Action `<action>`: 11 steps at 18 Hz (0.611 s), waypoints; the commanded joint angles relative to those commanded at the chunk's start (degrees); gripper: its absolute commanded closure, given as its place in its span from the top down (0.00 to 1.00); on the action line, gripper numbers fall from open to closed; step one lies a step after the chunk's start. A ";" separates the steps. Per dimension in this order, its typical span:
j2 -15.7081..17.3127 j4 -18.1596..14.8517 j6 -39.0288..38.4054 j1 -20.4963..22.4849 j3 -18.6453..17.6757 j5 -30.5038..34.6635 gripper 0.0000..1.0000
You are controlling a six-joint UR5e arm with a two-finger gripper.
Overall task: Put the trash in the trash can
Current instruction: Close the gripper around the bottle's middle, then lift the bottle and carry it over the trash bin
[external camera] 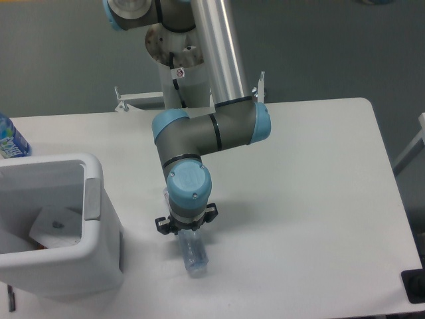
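The slim crushed clear bottle [193, 256] lies at the table's front middle, and its upper end is tucked under my gripper [186, 232]. The gripper points straight down over it. The wrist hides the fingertips, so I cannot tell whether they are closed on the bottle. The trash can [93, 199] is a large white bin with a grey side panel, standing at the front left about a hand's width left of the gripper. A pale flat sheet with a dark spot [57, 226] lies inside the bin. It may be the clear wrapper.
A bottle with a deep-blue label [10, 141] stands at the far left edge behind the bin. The arm's wrist joints hang over the table's middle. A metal bracket [139, 98] sits at the table's back edge.
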 joint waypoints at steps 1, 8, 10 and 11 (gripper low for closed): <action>0.53 0.17 0.44 0.26 0.00 0.00 0.58; 4.66 4.46 2.20 4.57 3.68 -4.91 0.54; 5.10 7.37 1.94 5.80 6.05 -7.81 0.54; 5.28 8.51 1.94 6.24 7.20 -8.95 0.54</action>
